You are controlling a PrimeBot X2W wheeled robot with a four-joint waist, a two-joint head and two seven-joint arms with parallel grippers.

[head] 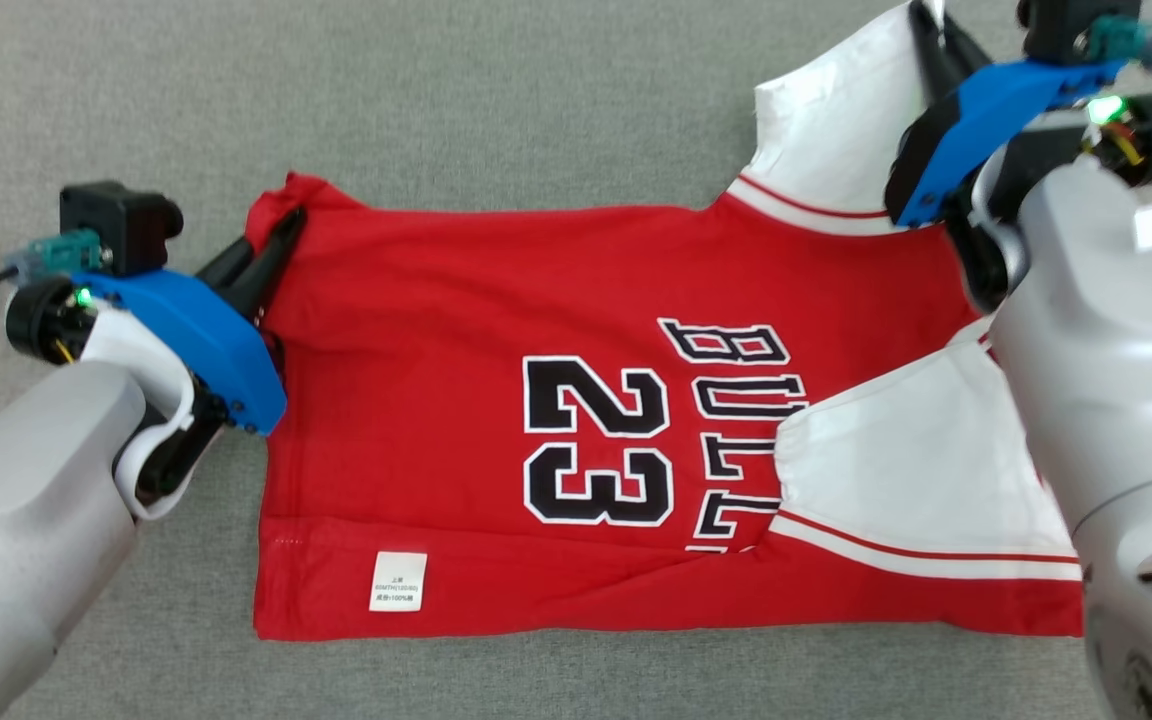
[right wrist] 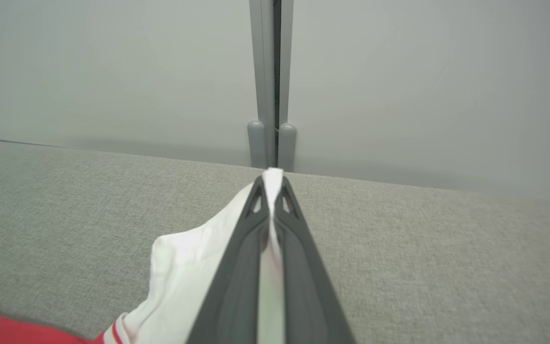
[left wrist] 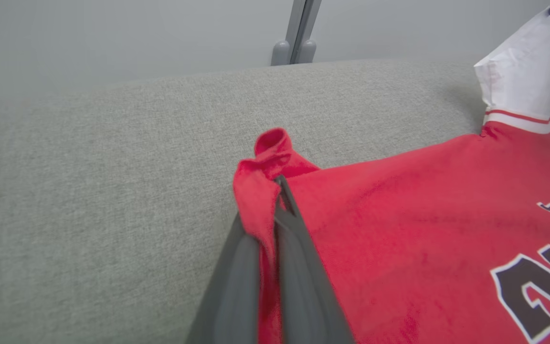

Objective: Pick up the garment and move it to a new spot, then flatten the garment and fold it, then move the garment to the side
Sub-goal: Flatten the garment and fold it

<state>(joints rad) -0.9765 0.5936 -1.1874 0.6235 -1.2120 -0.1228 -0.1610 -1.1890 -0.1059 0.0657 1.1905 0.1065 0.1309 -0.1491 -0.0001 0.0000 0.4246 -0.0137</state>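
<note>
1. Left forearm [head: 26, 500] & right forearm [head: 1106, 400], pale grey, sit at the lower corners of head view.
2. Garment [head: 496, 300]: red jersey, white sleeves w/ red stripe, black "23" + "BULLS", white label nr hem. Spread over centre of worktop [head: 536, 100], hem twd left edge, sleeves twd right edge; near sleeve folded over onto the lettering.
3. Left hand [head: 288, 222]: closed, pinching far hem corner, red cloth bunched at tips.
4. Right hand [head: 926, 15]: closed on white far sleeve nr far-right corner; sleeve edge pokes past tips.
</note>
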